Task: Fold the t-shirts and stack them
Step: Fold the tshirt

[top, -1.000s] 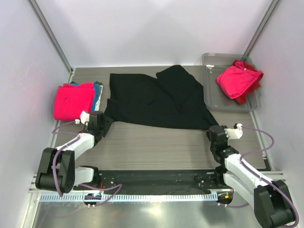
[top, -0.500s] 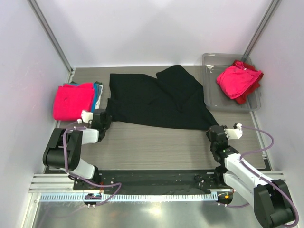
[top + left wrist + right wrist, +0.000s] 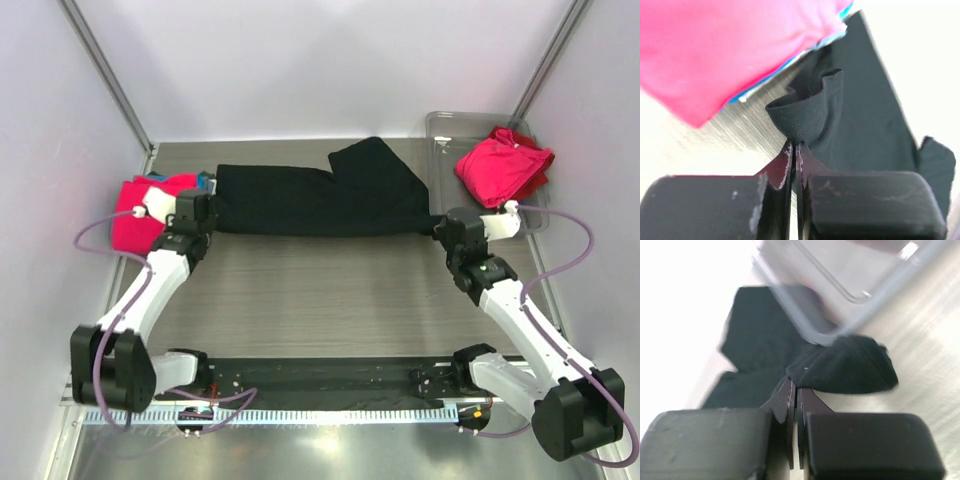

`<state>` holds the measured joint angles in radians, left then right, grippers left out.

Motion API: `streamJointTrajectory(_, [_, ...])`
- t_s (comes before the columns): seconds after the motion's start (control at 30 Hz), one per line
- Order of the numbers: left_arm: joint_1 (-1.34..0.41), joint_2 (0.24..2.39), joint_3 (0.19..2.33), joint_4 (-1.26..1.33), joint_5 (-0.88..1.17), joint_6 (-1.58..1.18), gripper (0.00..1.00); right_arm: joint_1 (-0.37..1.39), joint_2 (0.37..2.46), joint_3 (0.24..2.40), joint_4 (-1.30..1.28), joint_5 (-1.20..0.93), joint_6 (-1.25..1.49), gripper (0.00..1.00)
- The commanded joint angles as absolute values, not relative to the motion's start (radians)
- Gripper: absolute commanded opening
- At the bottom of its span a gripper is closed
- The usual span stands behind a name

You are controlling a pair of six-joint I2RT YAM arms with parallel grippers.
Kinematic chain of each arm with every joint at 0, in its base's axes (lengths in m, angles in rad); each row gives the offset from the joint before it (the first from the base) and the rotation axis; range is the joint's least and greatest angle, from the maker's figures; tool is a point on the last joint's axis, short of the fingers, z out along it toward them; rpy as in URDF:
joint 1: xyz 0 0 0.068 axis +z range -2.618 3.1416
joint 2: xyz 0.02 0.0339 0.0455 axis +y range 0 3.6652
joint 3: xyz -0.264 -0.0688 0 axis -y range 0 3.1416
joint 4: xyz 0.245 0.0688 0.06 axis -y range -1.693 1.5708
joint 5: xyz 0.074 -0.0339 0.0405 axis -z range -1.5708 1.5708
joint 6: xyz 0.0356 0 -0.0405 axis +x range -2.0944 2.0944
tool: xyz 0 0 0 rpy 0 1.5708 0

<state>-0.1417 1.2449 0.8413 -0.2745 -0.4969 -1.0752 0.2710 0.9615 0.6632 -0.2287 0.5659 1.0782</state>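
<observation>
left arm (image 3: 150, 290) and right arm (image 3: 520, 315): white links, black joints. purple cables (image 3: 80, 238) loop behind each wrist. fingers (image 3: 860, 200) black, scuffed.

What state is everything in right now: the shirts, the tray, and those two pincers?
Black t-shirt: laid in a band across the table, pinched at both ends.
Left pincer: shut on the black t-shirt.
Right pincer: shut on the black t-shirt.
Left pink t-shirt: neatly folded.
Tray pink t-shirt: crumpled, on a red t-shirt.
Tray: holding those two shirts.

Matt black cloth t-shirt (image 3: 300, 200); plastic tray (image 3: 448, 150)
</observation>
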Motion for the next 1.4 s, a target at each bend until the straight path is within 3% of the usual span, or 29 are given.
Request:
streamJointTrajectory(0.0, [-0.126,1.145,0.865,-0.492,-0.607,-1.026,0.0,0.267,0.974,0.758,-0.396,0.583,1.052,0.01])
streamJointTrajectory(0.2, [-0.123,0.987,0.793,-0.548,-0.614,-1.031,0.0,0.268,0.937,0.739,-0.485,0.537,1.059,0.01])
streamJointTrajectory(0.33, [-0.121,0.945,0.865,-0.598,-0.64,-0.993,0.0,0.268,0.902,0.846,-0.497,0.513,0.967,0.01])
streamJointTrajectory(0.6, [-0.121,0.825,1.242,-0.779,-0.597,-0.885,0.0,0.281,0.896,1.304,-0.629,0.324,0.79,0.01])
streamJointTrajectory(0.87, [-0.121,0.831,1.566,-0.876,-0.532,-0.835,0.0,0.282,0.914,1.612,-0.69,0.218,0.732,0.01])
streamJointTrajectory(1.13, [-0.115,1.139,1.612,-0.821,-0.519,-0.83,0.0,0.264,1.25,1.729,-0.667,0.29,0.732,0.01])
streamJointTrajectory(1.3, [-0.006,1.426,1.833,-0.816,-0.342,-0.862,0.0,0.178,1.546,1.984,-0.661,0.075,0.793,0.01])
streamJointTrajectory(1.37, [0.023,1.557,2.03,-0.88,-0.289,-0.864,0.0,0.154,1.649,2.147,-0.661,0.032,0.814,0.01])
